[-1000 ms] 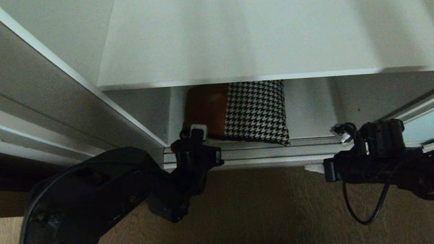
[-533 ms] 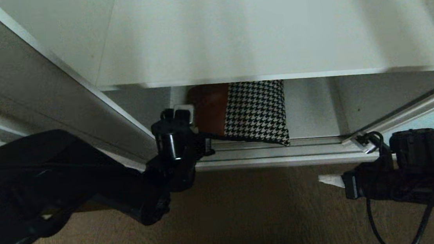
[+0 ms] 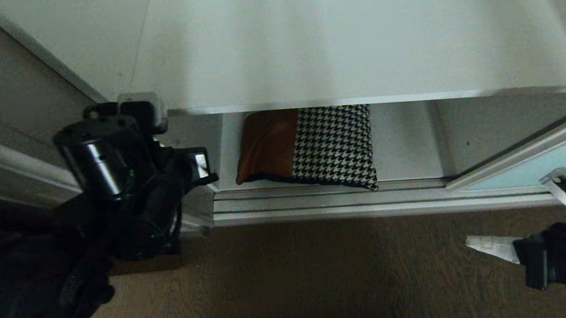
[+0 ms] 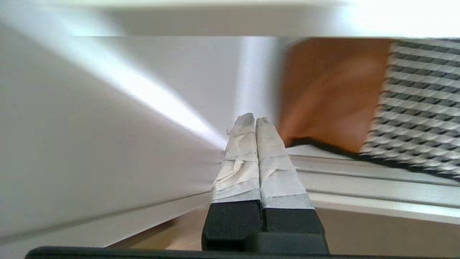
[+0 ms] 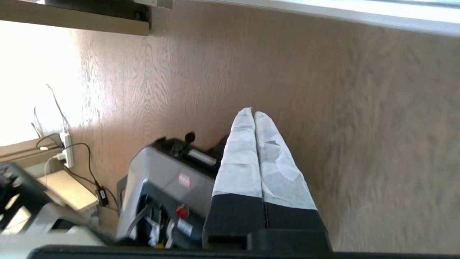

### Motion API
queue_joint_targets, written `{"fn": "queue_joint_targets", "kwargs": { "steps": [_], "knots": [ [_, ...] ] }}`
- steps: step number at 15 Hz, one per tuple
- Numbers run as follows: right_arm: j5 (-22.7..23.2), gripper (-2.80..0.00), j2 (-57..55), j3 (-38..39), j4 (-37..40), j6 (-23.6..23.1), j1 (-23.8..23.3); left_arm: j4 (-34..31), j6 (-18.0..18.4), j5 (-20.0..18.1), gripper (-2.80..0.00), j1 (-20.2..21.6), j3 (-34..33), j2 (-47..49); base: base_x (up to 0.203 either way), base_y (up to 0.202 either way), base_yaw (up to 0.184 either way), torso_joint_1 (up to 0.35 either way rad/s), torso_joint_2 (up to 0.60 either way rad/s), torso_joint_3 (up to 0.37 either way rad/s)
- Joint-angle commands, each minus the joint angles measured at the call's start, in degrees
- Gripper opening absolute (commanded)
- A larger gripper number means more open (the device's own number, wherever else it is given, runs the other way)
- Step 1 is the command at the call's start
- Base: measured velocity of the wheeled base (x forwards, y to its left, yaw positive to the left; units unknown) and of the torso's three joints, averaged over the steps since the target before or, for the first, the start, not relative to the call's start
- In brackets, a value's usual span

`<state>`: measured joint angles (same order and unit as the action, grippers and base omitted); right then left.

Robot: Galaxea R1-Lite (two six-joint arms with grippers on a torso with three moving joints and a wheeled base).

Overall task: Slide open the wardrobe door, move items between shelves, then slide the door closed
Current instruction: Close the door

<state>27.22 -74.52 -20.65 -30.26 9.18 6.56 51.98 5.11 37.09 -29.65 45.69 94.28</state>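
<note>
Wardrobe's open rn. The cushion (image 3: 307, 146) is lying flat on the bottom shelf (image 3: 404, 143), left of center in the opening, mostly tucked under the front edge of the upper shelf (image 3: 354, 35). Tan leather-ish part is on the left, houndstooth on the right, and its black-edged front right corner sits right at the silver floor track (image 3: 327, 201), maybe a bit over it.

Sliding wardrobe door (image 3: 544, 156) w/ the pale aqua glass is over on the right side, only its lower left corner in the head view.

Left end effector (image 4: 256, 124) is fully closed, taped fingertips pressed together, nothing in it. It's low by the left side panel (image 4: 90, 144) of the wardrobe, pointing into the bottom compartment just beside the cushion's tan corner, not touching afaict. In the head view the left arm (image 3: 112, 194) is bunched up at the left, in front of the panel.

Right end effector (image 5: 251, 115) is closed too and empty, out over the wood floor (image 5: 359, 126) at the far right, well apart from the cushion. Its wrist cam sees the robot's base (image 5: 161, 187) and a power strip (image 5: 66, 149) w/ cables by the wall.
</note>
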Motion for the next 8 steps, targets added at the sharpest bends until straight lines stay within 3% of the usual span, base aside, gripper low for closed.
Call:
{"fn": "queue_joint_targets", "kwargs": {
  "steps": [1,5,8],
  "knots": [
    [0.1,-2.8,13.8,0.5,7.9,0.0,-1.7,-0.1,0.1,0.5,-2.8,3.1,-7.3,-11.1,0.0,0.0,0.0,0.0,0.0,0.0],
    [0.1,-2.8,28.3,-0.2,23.7,1.0,-5.5,-0.6,0.0,1.1,-2.8,11.1,-19.3,-24.5,0.0,0.0,0.0,0.0,0.0,0.0],
    [0.1,-2.8,34.1,-1.0,27.0,5.9,-6.4,-0.8,-0.4,1.2,-2.8,19.8,-27.1,-32.7,0.0,0.0,0.0,0.0,0.0,0.0]
  ]
}}
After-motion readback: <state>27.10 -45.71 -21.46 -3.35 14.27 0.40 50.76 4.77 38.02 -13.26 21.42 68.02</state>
